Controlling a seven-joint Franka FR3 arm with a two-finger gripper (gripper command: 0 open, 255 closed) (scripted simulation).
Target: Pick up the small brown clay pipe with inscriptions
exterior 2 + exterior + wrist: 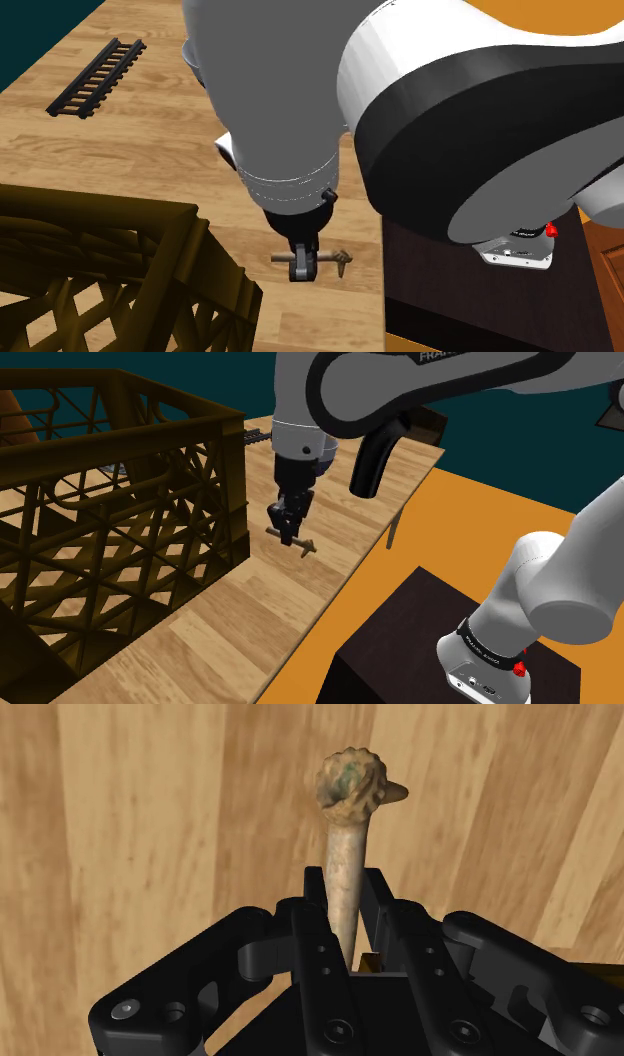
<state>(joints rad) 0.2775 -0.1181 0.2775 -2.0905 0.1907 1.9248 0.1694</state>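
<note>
Black gripper (290,536) — vertical, tight on pipe (345,854)

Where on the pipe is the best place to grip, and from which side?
On the pipe, the thin straight stem, from above, jaws across it: it sits level, and the knobbly bowl is wider. The tool is shut there.
</note>
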